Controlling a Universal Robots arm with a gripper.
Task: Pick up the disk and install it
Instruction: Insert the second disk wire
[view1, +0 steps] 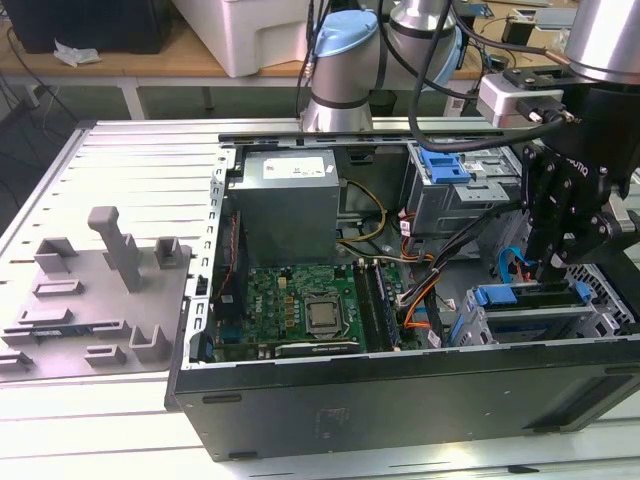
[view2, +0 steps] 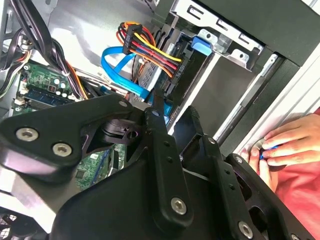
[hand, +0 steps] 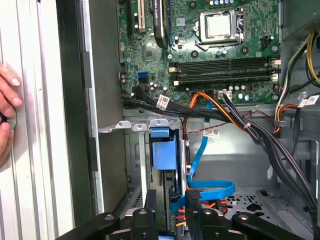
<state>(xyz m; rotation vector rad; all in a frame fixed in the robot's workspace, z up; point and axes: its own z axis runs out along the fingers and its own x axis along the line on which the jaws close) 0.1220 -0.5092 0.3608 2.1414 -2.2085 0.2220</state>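
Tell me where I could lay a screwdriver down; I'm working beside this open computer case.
Free: the ribbed table behind the grey fixture plate, and the strip before the case. Crowded: inside the case, where cables cross beside the motherboard and the gripper sits over the drive bay.

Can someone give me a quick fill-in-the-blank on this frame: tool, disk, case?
1. The tool hangs over the disk, which sits in a bay of the open computer ____.
2. The disk's carrier bracket is ____ in colour.
3. In the first wrist view, a person's ____ rests outside the case.

Missing: case; blue; hand
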